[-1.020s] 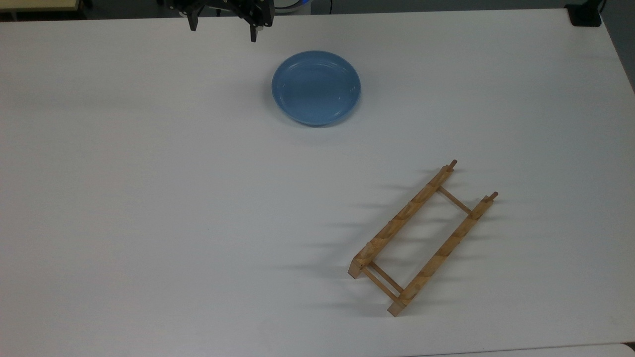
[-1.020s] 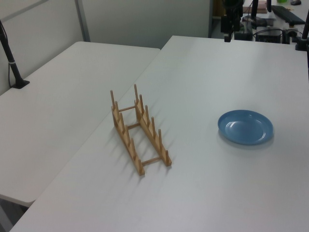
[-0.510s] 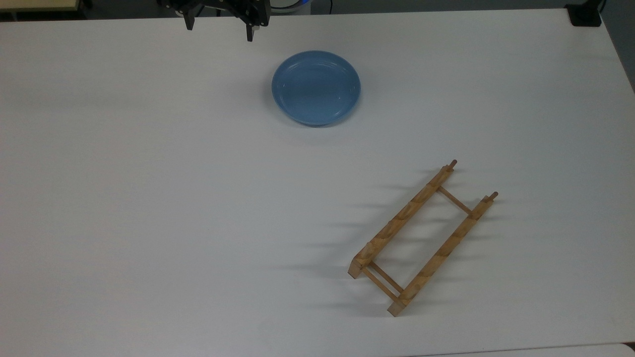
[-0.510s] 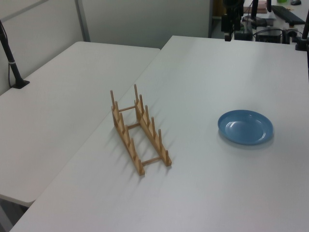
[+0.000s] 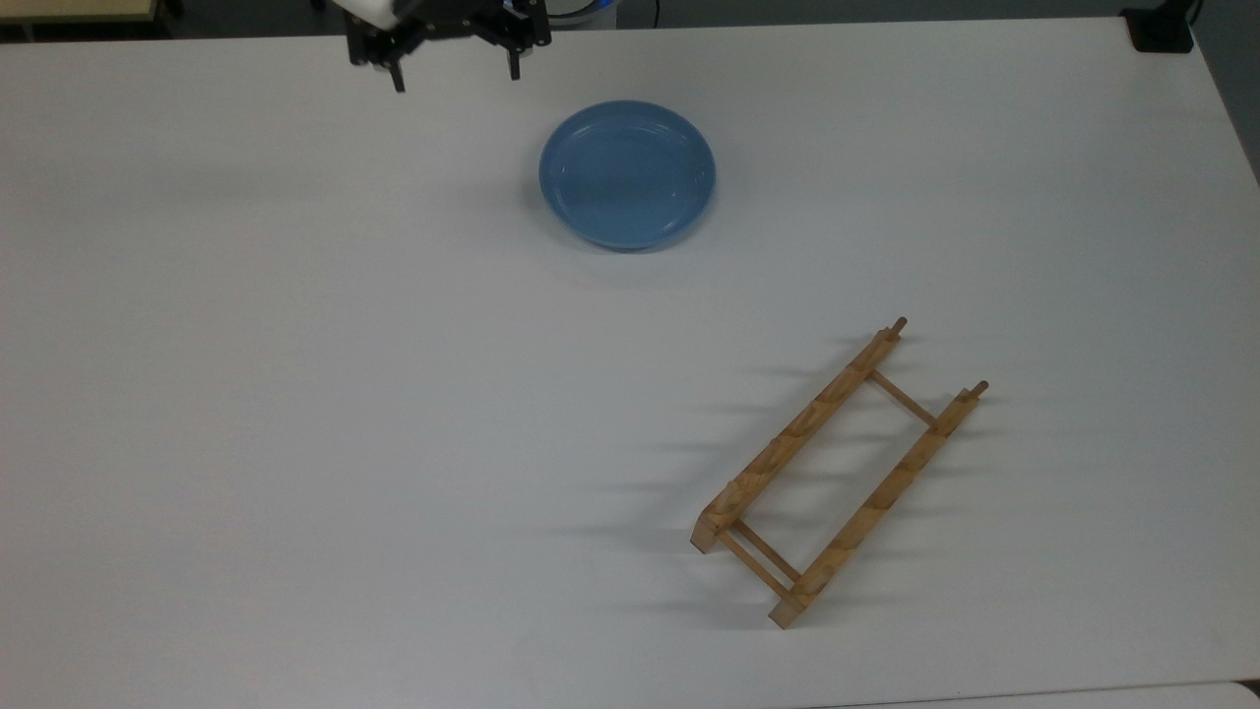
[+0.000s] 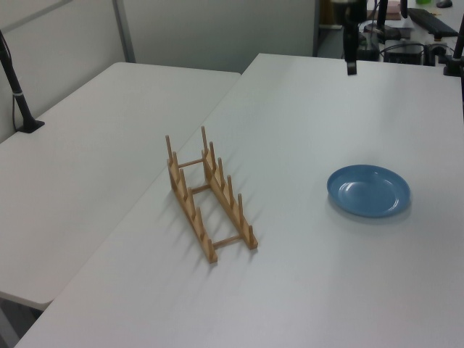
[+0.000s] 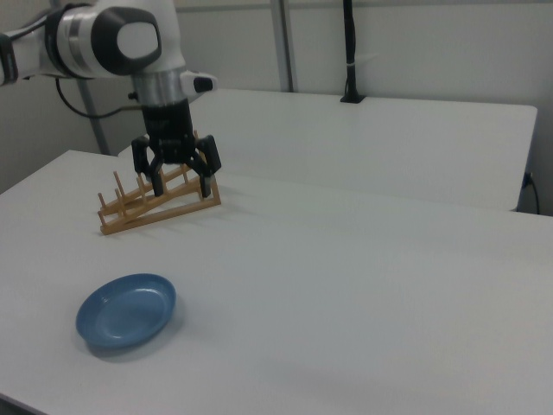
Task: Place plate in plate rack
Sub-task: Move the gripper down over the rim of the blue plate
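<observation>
The light-blue plate (image 5: 627, 174) lies flat, rim up, on the white table (image 5: 295, 394), toward the far side in the top view. It also shows in the left view (image 6: 368, 191) and the right view (image 7: 126, 310). The wooden plate rack (image 5: 839, 473) stands apart from it with no plate in it, at the top view's lower right; it also appears in the left view (image 6: 209, 196) and the right view (image 7: 138, 218). My gripper (image 5: 456, 77) hangs open above the table's far edge, to the top view's left of the plate, holding nothing. In the right view the gripper (image 7: 183, 184) overlaps the rack.
A second white table (image 6: 87, 159) adjoins this one on the left view's left, with a black pole (image 6: 18, 94) clamped to it. A black block (image 5: 1162, 30) sits at the top view's upper right corner. Desks with equipment stand beyond the far edge.
The gripper has come down and shifted a little to the top view's right, toward the plate, turning slightly. Plate and rack have not moved.
</observation>
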`<state>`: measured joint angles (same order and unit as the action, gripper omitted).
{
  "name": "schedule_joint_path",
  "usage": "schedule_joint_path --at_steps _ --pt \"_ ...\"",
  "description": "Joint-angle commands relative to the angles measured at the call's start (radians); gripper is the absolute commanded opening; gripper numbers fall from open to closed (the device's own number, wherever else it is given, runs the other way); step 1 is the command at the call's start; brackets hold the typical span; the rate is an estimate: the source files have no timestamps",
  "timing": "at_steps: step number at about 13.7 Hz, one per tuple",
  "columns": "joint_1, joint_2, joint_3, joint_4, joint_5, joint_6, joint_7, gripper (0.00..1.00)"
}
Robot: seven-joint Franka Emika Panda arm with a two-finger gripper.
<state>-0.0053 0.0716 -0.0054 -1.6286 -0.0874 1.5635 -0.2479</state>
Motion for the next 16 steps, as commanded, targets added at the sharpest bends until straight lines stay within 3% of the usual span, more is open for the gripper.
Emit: schedule_joint_path --at_steps 1,4,7,11,16 --pt "0.019 -0.013 0.001 -0.144 0.017 0.102 -0.32 1.0" --pt "0.036 0.031 0.01 -0.227 0.014 0.176 -0.439 0.97" --pt "0.068 0.13 0.016 -0.249 -0.005 0.201 -0.447 0.77" --pt "0.1 0.212 0.016 -0.249 -0.041 0.211 -0.447 0.6" --pt "0.117 0.237 0.016 -0.254 -0.06 0.216 -0.445 0.27"
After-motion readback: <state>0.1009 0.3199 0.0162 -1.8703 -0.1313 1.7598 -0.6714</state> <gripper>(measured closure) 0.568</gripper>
